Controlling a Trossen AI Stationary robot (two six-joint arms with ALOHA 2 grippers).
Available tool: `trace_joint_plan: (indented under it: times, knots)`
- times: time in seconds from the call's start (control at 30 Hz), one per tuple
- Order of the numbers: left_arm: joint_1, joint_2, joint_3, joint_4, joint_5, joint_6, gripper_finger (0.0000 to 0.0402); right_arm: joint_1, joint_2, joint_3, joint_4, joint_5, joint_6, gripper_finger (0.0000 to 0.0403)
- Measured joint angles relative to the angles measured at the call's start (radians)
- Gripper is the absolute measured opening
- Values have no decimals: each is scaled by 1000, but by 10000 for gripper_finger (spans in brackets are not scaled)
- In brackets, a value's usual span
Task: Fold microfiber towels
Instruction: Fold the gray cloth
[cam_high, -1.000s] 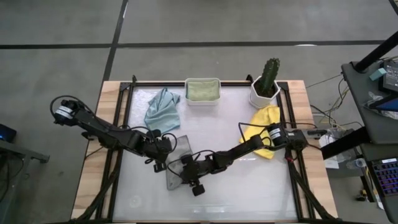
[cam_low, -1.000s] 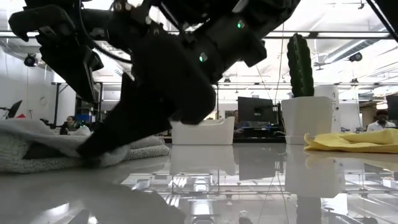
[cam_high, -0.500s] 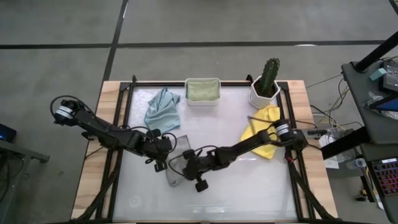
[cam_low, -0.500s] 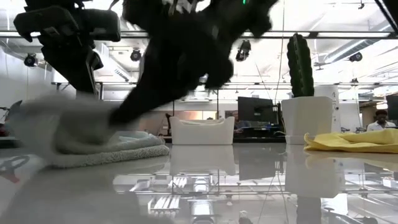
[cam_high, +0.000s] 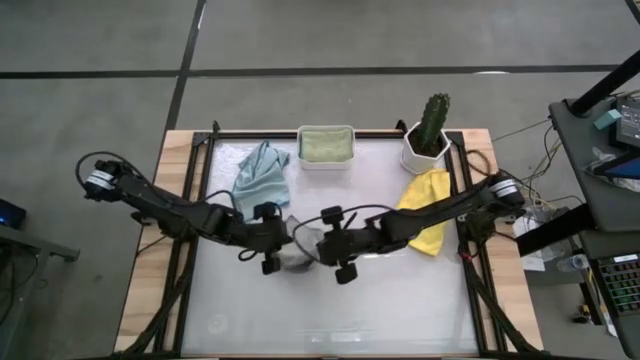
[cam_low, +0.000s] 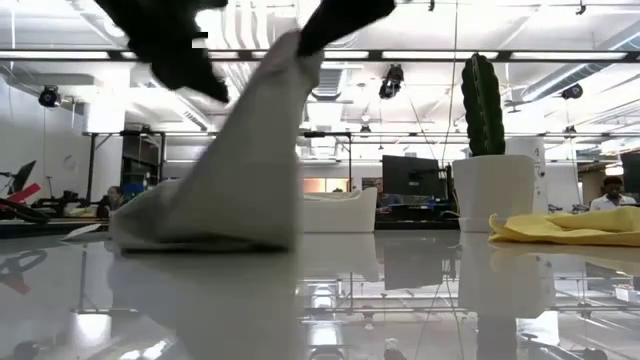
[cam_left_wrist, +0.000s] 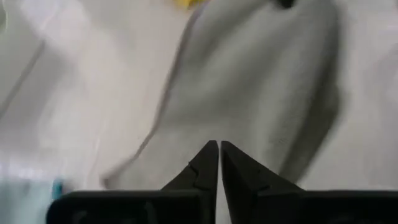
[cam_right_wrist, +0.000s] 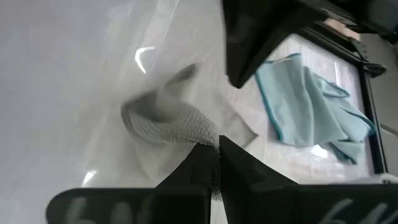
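Observation:
A grey towel (cam_high: 301, 247) hangs from my right gripper near the table's middle, and it rises like a tent in the low view (cam_low: 240, 170). My right gripper (cam_high: 333, 247) is shut on it and my left gripper is shut on nothing, above the table. A pale blue towel (cam_high: 260, 175) lies crumpled at the far left. A yellow towel (cam_high: 424, 205) lies at the right. A sage green towel (cam_high: 325, 144) lies in the white tub (cam_high: 325, 163). The bright blue towel is out of view. My left gripper holds nothing between its two shut fingers, coming from the table's left. The towel hangs beside the fingers, and its lower end (cam_low: 150, 235) lies on the table. My right gripper pinches the grey towel's upper edge (cam_right_wrist: 202, 134) between its two shut fingers, coming from the table's right. It holds the towel's highest point (cam_low: 297, 45). The cloth falls from there to the table (cam_low: 285, 240).
A white pot with a cactus (cam_high: 428, 140) stands at the far right corner, just beyond the yellow towel. The white tub stands at the far edge's middle. A black frame (cam_high: 200, 180) runs along the table's sides. The near half of the table (cam_high: 380, 310) is bare.
Both grippers have risen, only the right one with the grey towel. My right gripper has gone up and toward the right and far edges, and my left gripper has gone a little right. The towel lay flat. Its held edge is now lifted high while its lower end stays on the table.

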Motion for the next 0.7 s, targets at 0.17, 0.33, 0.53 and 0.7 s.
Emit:
trace_joint_plan:
  times: [0.17,0.33,0.53,0.7]
  knots:
    - [0,0,8,221,0,128,56,0,-100,-65,3,1,91,9]
    - [0,42,-8,407,0,253,112,20,-162,-116,-4,2,122,9]
    - [2,130,-9,488,-1,350,152,58,-240,-115,-10,0,122,9]
    - [2,192,3,509,-3,373,155,60,-310,-107,-30,45,199,9]
